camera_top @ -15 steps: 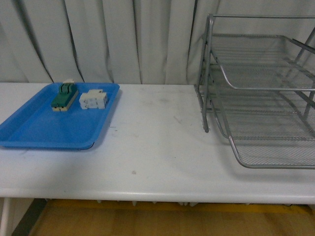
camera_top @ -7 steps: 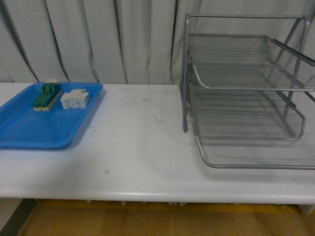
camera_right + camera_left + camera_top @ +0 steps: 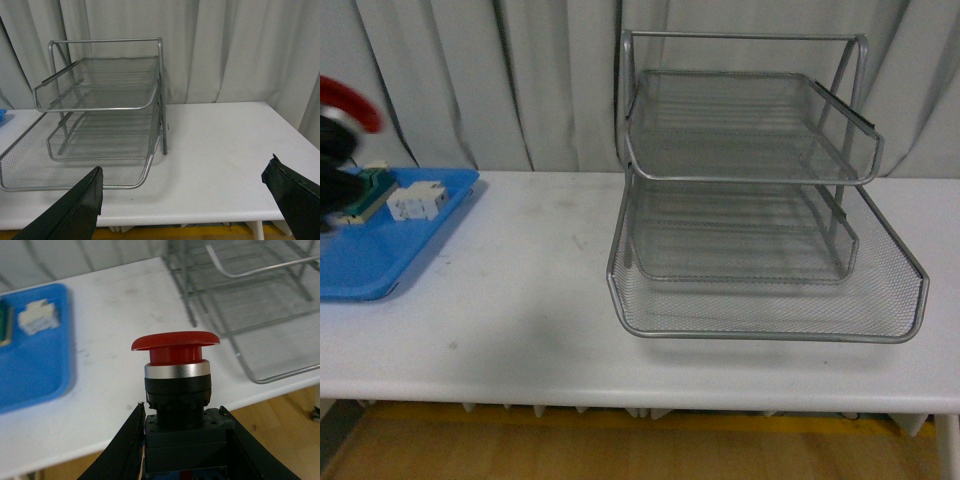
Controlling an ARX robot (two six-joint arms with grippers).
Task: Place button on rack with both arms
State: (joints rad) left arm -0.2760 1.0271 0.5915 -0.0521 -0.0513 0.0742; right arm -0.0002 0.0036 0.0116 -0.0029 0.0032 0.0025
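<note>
While the left tool (image 3: 182, 409) is clamped on the button (image 3: 176, 365), its two dark fingers (image 3: 122, 450) press on opposite sides of the blocky black body, and the red cap and silver ring stand clear above them. In the front view the button is only a blurred red-and-black shape, raised off the counter (image 3: 530, 300), well to the left of the rack (image 3: 760, 335) and not touching it. That rack stands upright on the white counter. It has three wire-mesh tiers in a silver tube frame, and the lowest tier reaches furthest toward the counter's near edge. Well left of the rack lies a blue tray (image 3: 380, 262), flat on the counter. On the tray a green block (image 3: 365, 196) and a white part (image 3: 417, 200) sit side by side near its far rim, close together. Whether they touch cannot be told. The right tool (image 3: 185, 167) is off the rack's right side with its jaws spread wide and nothing between them. It hangs in front of the counter, and the rack shows ahead of it, apart from both black fingers. A pale curtain (image 3: 520, 80) hangs in folds behind the rack.
</note>
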